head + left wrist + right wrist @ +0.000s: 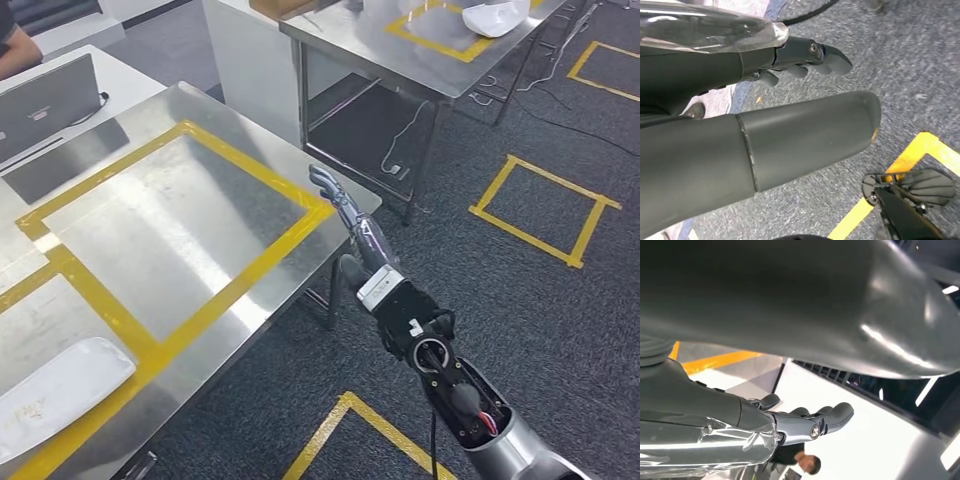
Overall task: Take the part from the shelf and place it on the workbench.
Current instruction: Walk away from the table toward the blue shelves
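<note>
- Head view: the right arm comes in from the lower right and the right hand (343, 205) is stretched out flat by the far right corner of the steel workbench (189, 230). The fingers are straight and a bit apart, and there's nothing in them.
- Same view: the workbench has a big rectangle of yellow tape (249, 265) on it. The hand sits right by the taped corner at the table's edge.
- The white part (60, 395) lies flat on the workbench at its near left end, just outside the taped rectangle and well apart from the hand.
- There's also a second steel table (392, 55) farther back with its own yellow outline, and another white piece (494, 17) is lying on it. I can't tell from here whether it's the same kind of part.
- An open laptop (45, 105) sits on a white desk at the far left, and a person's arm (15, 45) pokes in at the top left corner. More yellow tape squares are on the grey carpet (528, 300).
- Left wrist view: the left hand (791, 135) hangs over grey carpet with a yellow tape line. The thumb is straight and the darker fingers (828, 57) are loosely extended, so it's empty with nothing gripped.
- Right wrist view: the right hand (753, 425) shows up close with its fingers (836, 415) stretched out and holding nothing. A strip of the yellow-taped steel top is visible behind it, and a person (806, 462) is blurry in the background.
</note>
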### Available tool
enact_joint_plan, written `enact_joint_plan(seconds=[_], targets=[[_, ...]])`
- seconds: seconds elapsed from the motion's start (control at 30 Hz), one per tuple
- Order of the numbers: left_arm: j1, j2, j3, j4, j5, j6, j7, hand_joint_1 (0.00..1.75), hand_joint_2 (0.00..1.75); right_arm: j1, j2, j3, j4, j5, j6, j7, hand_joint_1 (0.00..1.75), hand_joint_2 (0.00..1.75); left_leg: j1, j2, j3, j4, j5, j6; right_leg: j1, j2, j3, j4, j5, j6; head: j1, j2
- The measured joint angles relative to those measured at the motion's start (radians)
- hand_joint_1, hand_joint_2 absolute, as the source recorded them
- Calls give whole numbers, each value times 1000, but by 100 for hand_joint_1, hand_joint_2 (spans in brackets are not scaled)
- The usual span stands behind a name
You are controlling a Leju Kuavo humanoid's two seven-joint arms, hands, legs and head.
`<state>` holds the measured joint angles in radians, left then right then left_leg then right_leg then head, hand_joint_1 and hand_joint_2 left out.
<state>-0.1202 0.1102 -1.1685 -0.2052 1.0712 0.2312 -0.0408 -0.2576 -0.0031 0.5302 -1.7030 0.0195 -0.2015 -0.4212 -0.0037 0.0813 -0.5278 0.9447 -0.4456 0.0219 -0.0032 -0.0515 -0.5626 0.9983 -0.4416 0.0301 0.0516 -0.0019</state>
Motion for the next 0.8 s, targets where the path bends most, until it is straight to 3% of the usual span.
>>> enact_joint_plan(seconds=[0.07,0.13,0.2,0.27,0.33,0.37,0.43,0.5,0.57,0.63,0.7,0.77,0.8], targets=[[0,0,0,0,-1,0,0,0,0,-2,0,-2,-4,0,0,0,0,0,-4,18,2,1,-2,-7,8,-10,17,-44,8,-11,-3,0],[-2,0,0,0,-2,0,0,0,0,0,0,-4,-8,0,0,0,0,0,-2,28,4,2,-6,-17,5,14,15,-49,15,-20,-8,0],[-3,1,0,0,-3,0,-1,0,0,-1,0,-4,-13,0,0,-1,0,0,2,-12,-13,49,-40,-30,-1,34,16,-57,24,-31,-14,0],[-1,1,0,0,-4,0,-2,0,0,-1,0,-4,-16,2,0,-1,0,0,8,-63,-71,176,-108,-41,-5,53,14,-59,28,-36,-26,0],[2,1,0,0,-5,0,-2,0,0,4,0,-4,-16,8,0,-1,0,0,11,-74,-128,293,-148,-47,-5,76,11,-59,30,-36,-34,0],[3,1,0,0,-6,0,-2,0,0,7,0,-5,-16,11,0,-1,0,0,13,-75,-134,302,-140,-48,-6,89,10,-58,31,-36,-36,0],[3,3,0,0,-7,-1,-2,0,0,10,0,-6,-17,14,0,-1,0,0,18,-84,-89,200,-73,-48,-8,115,10,-57,32,-32,-38,0],[3,5,0,0,-7,-1,-2,0,0,12,0,-8,-19,14,0,-1,0,0,24,-119,-26,59,-16,-45,-8,138,7,-54,34,-23,-41,0],[1,6,0,0,-9,-2,-2,0,0,13,0,-11,-21,14,0,-2,0,0,22,-136,-3,6,-4,-36,-7,157,1,-52,36,-10,-40,0],[-2,5,0,0,-12,-3,-3,0,0,17,0,-16,-23,14,-1,-5,0,0,20,-118,-1,4,-1,-22,-10,167,-4,-52,38,2,-38,0],[-3,4,0,0,-15,-5,-3,0,0,22,-2,-23,-28,14,-2,-9,0,0,19,-98,1,-1,3,-8,-10,128,-22,-13,11,12,-31,0],[-1,5,0,0,-16,-8,-3,0,0,25,-3,-27,-33,14,-3,-12,0,0,16,-77,1,-3,3,1,-9,75,-77,110,-57,18,-19,0],[1,6,0,0,-16,-9,-3,0,0,27,-3,-28,-34,14,-3,-12,0,0,14,-65,1,-3,2,4,-9,64,-112,188,-93,21,-15,0]])
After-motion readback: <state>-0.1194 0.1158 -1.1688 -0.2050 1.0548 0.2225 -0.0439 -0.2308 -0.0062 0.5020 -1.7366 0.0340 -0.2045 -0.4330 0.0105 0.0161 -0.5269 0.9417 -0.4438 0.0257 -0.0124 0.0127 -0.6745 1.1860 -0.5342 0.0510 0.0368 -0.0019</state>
